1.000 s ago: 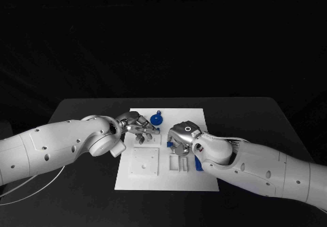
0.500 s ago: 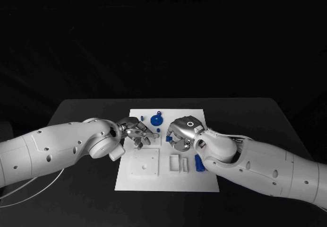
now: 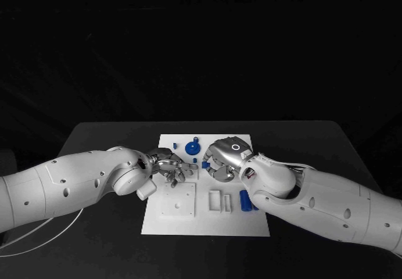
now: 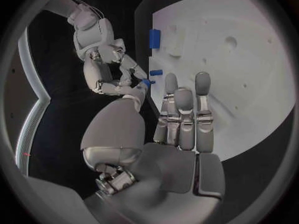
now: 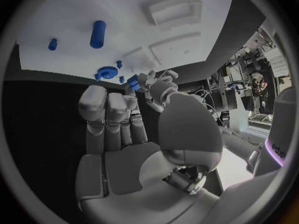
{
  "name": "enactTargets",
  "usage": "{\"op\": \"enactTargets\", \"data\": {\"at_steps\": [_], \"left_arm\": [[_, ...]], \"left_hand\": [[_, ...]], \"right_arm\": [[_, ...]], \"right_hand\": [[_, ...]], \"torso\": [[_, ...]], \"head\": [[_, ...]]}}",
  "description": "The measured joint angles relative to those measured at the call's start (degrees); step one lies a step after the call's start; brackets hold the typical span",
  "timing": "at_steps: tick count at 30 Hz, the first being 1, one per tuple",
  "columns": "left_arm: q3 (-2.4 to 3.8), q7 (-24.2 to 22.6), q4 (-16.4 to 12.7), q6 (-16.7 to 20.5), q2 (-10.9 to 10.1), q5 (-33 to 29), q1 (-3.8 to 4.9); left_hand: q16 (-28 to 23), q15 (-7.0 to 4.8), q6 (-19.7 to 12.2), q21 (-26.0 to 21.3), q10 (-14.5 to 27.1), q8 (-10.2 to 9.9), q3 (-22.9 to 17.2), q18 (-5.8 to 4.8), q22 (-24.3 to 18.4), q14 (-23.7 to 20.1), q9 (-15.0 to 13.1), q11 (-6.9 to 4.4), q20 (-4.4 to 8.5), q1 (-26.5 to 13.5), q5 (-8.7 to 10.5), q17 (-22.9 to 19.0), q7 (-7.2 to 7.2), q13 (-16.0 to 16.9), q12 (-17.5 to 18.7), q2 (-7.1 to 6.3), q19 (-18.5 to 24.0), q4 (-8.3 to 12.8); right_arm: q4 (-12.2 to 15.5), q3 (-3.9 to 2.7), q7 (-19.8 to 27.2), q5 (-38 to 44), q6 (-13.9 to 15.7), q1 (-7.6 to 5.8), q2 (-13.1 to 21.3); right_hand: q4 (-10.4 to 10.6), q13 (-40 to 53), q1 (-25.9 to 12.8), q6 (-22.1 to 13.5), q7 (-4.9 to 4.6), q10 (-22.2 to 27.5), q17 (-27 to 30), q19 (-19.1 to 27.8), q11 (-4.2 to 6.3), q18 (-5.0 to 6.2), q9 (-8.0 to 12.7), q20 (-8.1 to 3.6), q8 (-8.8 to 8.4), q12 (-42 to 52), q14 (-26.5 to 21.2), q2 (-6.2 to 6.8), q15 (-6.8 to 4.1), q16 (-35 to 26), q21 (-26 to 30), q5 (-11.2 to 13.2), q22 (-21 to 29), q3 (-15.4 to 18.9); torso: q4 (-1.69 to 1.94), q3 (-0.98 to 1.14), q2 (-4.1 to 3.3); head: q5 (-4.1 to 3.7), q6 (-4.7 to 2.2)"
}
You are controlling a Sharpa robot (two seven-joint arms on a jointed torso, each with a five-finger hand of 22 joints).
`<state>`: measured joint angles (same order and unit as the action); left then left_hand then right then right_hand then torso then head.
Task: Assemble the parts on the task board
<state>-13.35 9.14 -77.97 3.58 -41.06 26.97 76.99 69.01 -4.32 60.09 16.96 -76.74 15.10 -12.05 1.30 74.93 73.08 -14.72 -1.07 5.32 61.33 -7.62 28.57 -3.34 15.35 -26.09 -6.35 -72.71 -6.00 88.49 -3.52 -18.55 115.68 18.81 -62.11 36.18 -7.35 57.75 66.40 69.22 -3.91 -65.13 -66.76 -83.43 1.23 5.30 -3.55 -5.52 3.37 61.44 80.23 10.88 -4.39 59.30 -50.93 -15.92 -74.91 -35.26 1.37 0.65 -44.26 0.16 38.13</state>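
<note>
Over the black table [image 3: 100, 135] we see the white task board [image 3: 251, 224], w/ both hands meeting above its far half. Left hand [image 3: 170, 164] hovers, fingers apart, holding nothing, and right hand holds a small blue piece (palms toward each other). Blue parts: gear piece [image 3: 193, 148], cylinder [image 3: 244, 201], small peg [image 5: 52, 45].

A matte black surface [image 3: 109, 136] with rounded corners spreads out under and around both the left hand [image 3: 170, 165] and the right hand [image 3: 219, 160], its bare dark top showing on the outer side of each. Beyond the hands, past the far edge of the surface, hangs a black cloth backdrop [image 3: 201, 58] with faint folds. Well behind the left hand, off the near edge of the surface, a thin white cable [image 3: 52, 229] curves downward.
</note>
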Motion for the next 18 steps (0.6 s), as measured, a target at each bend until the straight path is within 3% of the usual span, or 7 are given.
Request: {"op": "enactTargets", "data": {"at_steps": [1, 3, 5, 7, 11, 14, 18], "left_arm": [[0.00, -0.11, 0.14, 0.01, 0.07, -0.23, -0.10], [0.00, -0.31, 0.30, 0.03, 0.16, -0.58, -0.22], [0.00, -0.66, 0.40, 0.03, 0.27, -0.96, -0.32], [0.00, -1.04, 0.44, 0.03, 0.36, -1.29, -0.38], [0.00, -2.12, 0.46, 0.03, 0.47, -1.97, -0.45], [0.04, -3.15, 0.46, 0.03, 0.50, -2.49, -0.47], [0.05, -4.57, 0.40, 0.01, 0.51, -3.19, -0.49]], "left_hand": [[0.10, -0.09, -1.86, 0.37, 1.20, 3.26, -0.23, 0.00, 0.00, -0.09, -4.19, -0.16, 0.25, -0.65, -0.76, 0.10, 0.28, 1.36, -2.33, 0.04, 0.26, 0.23], [0.51, -0.09, -4.60, 0.89, 2.84, 6.98, -0.82, 0.01, 0.00, -0.09, -10.22, -0.23, 0.35, -1.68, -0.98, 0.15, 0.43, 2.52, -5.08, -0.05, 0.35, 0.13], [0.62, -0.09, -5.80, 1.10, 3.60, 8.19, -1.29, 0.00, 0.00, -0.09, -13.50, -0.18, 0.34, -2.02, -0.98, 0.08, 0.49, 2.71, -6.38, -0.36, 0.35, -0.24], [0.62, -0.20, -5.79, 1.10, 3.87, 8.19, -1.60, 0.00, -0.01, -0.20, -14.75, 0.00, 0.38, -2.51, -0.95, -0.03, 0.49, 2.63, -6.75, -0.86, 0.72, -0.65], [0.66, 0.03, -6.08, 1.12, 4.38, 7.79, 4.14, 0.01, -0.01, -0.62, -16.07, 0.07, 0.12, -3.26, -3.42, -0.25, 0.20, 2.10, -7.08, -0.55, 0.98, -2.78], [0.85, 0.03, -6.08, 1.32, 4.58, 7.38, 4.90, 0.01, -0.01, -0.62, -16.60, 0.28, 0.12, -2.69, -3.22, -0.34, 0.20, 1.73, -7.07, -1.15, 0.98, -4.73], [0.85, 0.25, -6.36, 1.32, 5.22, 6.84, 5.37, 0.01, -0.01, -0.84, -16.62, 0.50, -0.08, -2.53, -2.98, -0.42, -0.09, 1.45, -7.07, -1.80, 1.18, -5.37]], "right_arm": [[0.24, -0.08, -0.03, 0.00, 0.04, 0.00, 0.07], [0.53, -0.16, -0.05, 0.00, 0.09, 0.00, 0.13], [0.73, -0.22, -0.07, 0.00, 0.11, 0.00, 0.16], [0.81, -0.23, -0.08, 0.00, 0.11, 0.00, 0.18], [0.90, -0.27, -0.09, -0.02, 0.11, 0.00, 0.20], [0.91, -0.28, -0.09, -0.06, 0.11, 0.00, 0.19], [0.91, -0.29, -0.09, -0.10, 0.10, 0.00, 0.14]], "right_hand": [[0.00, 0.00, 0.00, 0.00, 0.00, 0.00, 0.00, 0.00, 0.00, 0.00, 0.00, 0.00, 0.00, 0.00, 0.00, 0.00, 0.00, 0.00, 0.00, 0.00, 0.00, 0.00], [0.00, 0.00, 0.00, 0.00, 0.00, 0.00, 0.00, 0.00, 0.00, 0.00, 0.00, 0.00, 0.00, 0.00, 0.00, 0.00, 0.00, 0.00, 0.00, 0.00, 0.00, 0.00], [0.00, 0.00, 0.00, -0.01, 0.00, 0.00, 0.00, 0.00, 0.00, 0.00, 0.01, 0.00, 0.00, 0.00, 0.00, 0.00, 0.00, 0.00, 0.00, 0.00, 0.00, 0.00], [0.00, 0.00, 0.00, -0.01, 0.00, 0.00, 0.00, 0.00, 0.00, 0.00, 0.01, 0.00, 0.00, 0.00, 0.00, 0.00, 0.00, 0.00, 0.00, 0.00, 0.00, 0.00], [0.00, -0.01, 0.00, -0.01, -0.01, 0.00, 0.00, 0.00, 0.00, 0.00, 0.01, 0.00, -0.01, 0.00, 0.00, 0.00, 0.00, 0.00, 0.00, 0.00, 0.00, 0.00], [0.00, -0.01, 0.00, -0.02, -0.01, 0.00, 0.00, 0.00, -0.01, 0.00, 0.01, 0.00, -0.01, 0.00, 0.00, 0.00, 0.00, 0.00, 0.00, 0.00, 0.00, 0.00], [0.00, -0.01, 0.00, -0.02, -0.02, 0.00, 0.01, 0.00, -0.01, 0.00, 0.01, 0.00, -0.02, 0.00, 0.00, 0.00, 0.00, 0.00, 0.00, 0.00, 0.00, 0.00]], "torso": [[0.01, -0.01, 0.00], [0.01, -0.02, -0.01], [0.03, -0.03, -0.03], [0.04, -0.04, -0.04], [0.07, -0.07, -0.04], [0.09, -0.07, -0.04], [0.10, -0.07, -0.04]], "head": [[0.00, -0.01], [-0.07, 0.00], [-0.12, 0.03], [-0.15, 0.03], [-0.19, 0.07], [-0.23, 0.08], [-0.29, 0.12]]}}
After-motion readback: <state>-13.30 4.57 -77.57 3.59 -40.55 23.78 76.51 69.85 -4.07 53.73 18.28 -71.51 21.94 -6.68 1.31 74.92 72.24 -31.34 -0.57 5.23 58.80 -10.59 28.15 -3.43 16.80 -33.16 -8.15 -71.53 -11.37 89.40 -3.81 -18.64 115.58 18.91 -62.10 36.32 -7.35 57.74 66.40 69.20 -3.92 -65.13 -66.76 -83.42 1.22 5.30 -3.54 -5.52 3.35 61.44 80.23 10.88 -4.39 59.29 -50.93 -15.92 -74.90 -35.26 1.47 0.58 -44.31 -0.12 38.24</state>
